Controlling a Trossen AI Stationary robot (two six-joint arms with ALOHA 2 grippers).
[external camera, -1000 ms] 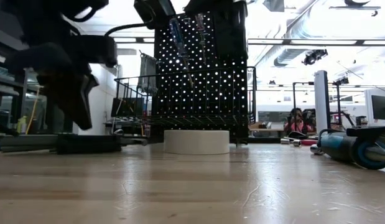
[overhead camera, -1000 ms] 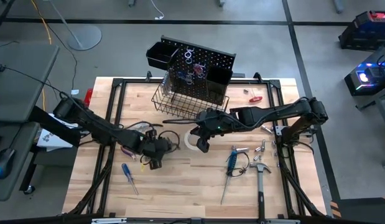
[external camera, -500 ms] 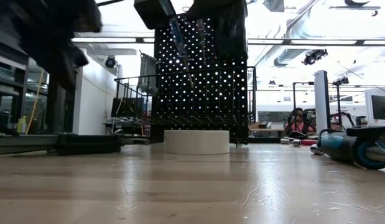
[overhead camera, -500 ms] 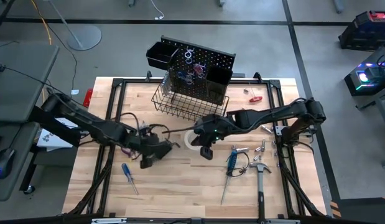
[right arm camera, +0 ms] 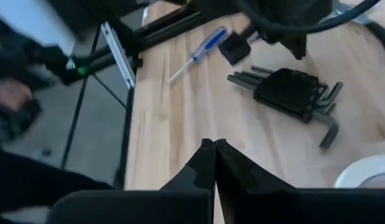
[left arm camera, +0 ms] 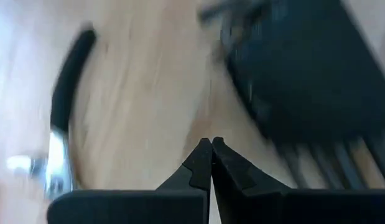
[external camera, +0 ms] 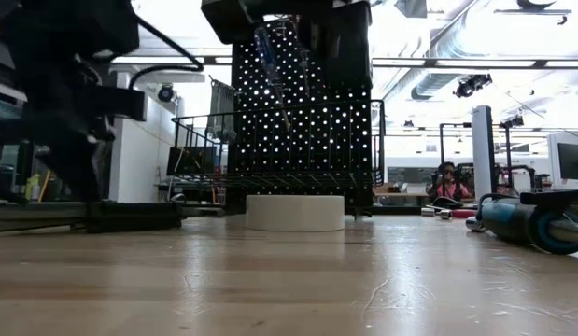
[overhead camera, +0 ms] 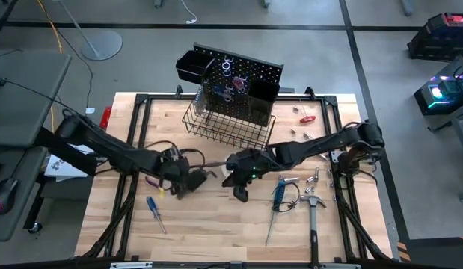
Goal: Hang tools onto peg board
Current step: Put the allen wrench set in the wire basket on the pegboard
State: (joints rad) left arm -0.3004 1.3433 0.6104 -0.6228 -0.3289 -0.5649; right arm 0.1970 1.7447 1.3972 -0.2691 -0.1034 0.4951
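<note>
The peg board (overhead camera: 238, 78) stands upright at the table's far side, with screwdrivers hanging on it (external camera: 270, 65) and a wire basket (overhead camera: 227, 127) in front. A white tape roll (external camera: 295, 213) lies flat on the table mid-way. My left gripper (left arm camera: 211, 144) is shut and empty, low over the wood beside a black hex-key set (right arm camera: 295, 93). My right gripper (right arm camera: 214, 146) is shut and empty, raised near the tape roll (overhead camera: 228, 172). A blue-handled screwdriver (overhead camera: 155, 212) lies flat on the table at the near left. A hammer (overhead camera: 313, 213) lies on the near right.
Near the hammer lie a blue-handled tool (overhead camera: 279, 192), small silver wrenches (overhead camera: 315, 178) and a long thin screwdriver (overhead camera: 270, 226). A red-handled tool (overhead camera: 306, 117) lies at the far right. The black frame rail (right arm camera: 120, 56) runs along the table's left edge. The near middle is bare wood.
My right gripper has come toward the table's near edge and down, tipping more steeply downward, past the tape roll. My left gripper has swung a little toward the table's left and sunk lower beside the hex-key set. Both stayed shut. No tool has moved.
</note>
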